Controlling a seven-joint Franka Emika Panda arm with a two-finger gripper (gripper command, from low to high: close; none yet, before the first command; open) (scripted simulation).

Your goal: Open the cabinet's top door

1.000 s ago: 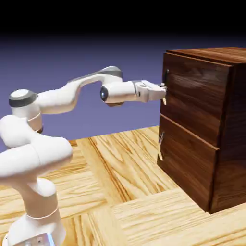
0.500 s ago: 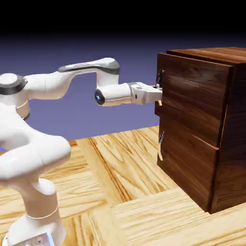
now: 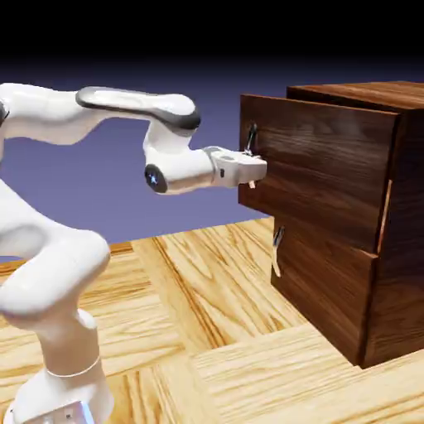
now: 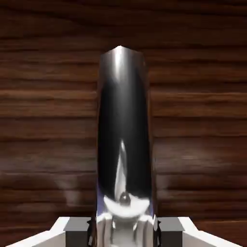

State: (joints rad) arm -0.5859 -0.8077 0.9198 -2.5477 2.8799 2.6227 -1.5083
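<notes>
Pincer (image 4: 124, 232): one, closed to the width of the upper handle (image 4: 123, 130), its tips on either side of the shiny metal. Top door (image 3: 319, 166): dark wood, upper right of the exterior view, ajar, its left edge swung out from the cabinet (image 3: 406, 224). Lower door (image 3: 319, 281): one, beneath, flush, with curved handle (image 3: 277, 251).
</notes>
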